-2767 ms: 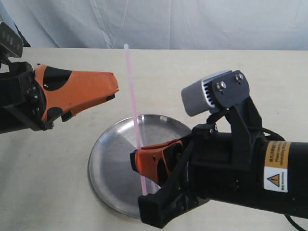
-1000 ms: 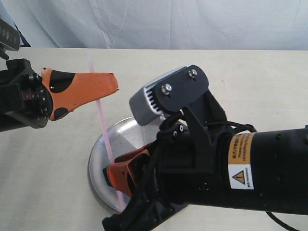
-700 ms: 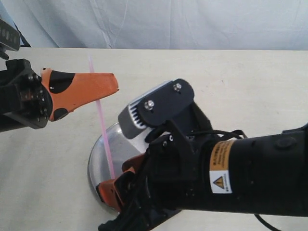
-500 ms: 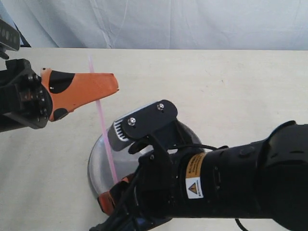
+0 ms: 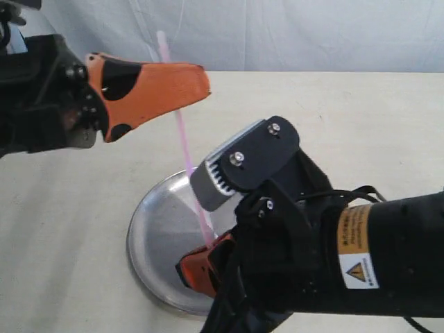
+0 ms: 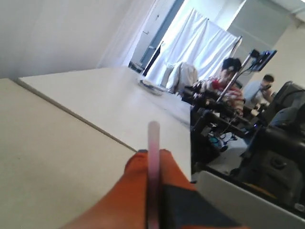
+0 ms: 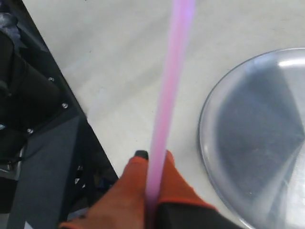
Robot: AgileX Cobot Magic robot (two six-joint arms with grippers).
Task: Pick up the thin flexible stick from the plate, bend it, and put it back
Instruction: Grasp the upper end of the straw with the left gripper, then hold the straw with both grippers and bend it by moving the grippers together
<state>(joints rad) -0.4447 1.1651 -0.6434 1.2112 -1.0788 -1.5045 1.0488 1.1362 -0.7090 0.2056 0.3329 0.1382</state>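
Orange left claw (image 5: 198, 83) and right claw (image 5: 191, 267) both pinch the stick (image 5: 183, 139) tight.

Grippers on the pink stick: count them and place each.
2. Left gripper holds the stick near its upper end; right gripper holds its lower end, above the plate.

The plate (image 5: 158, 230) is gleaming as polished metal with streaky radial reflections. The thin flexible stick (image 5: 184, 148) is showing as smooth, translucent pink plastic. The desk (image 5: 361, 125) is looking matt and pale. The orange fingers of the left gripper (image 5: 202, 82) and right gripper (image 5: 186, 267) are appearing as matt plastic. Creased white cloth (image 5: 291, 35) is hanging behind.
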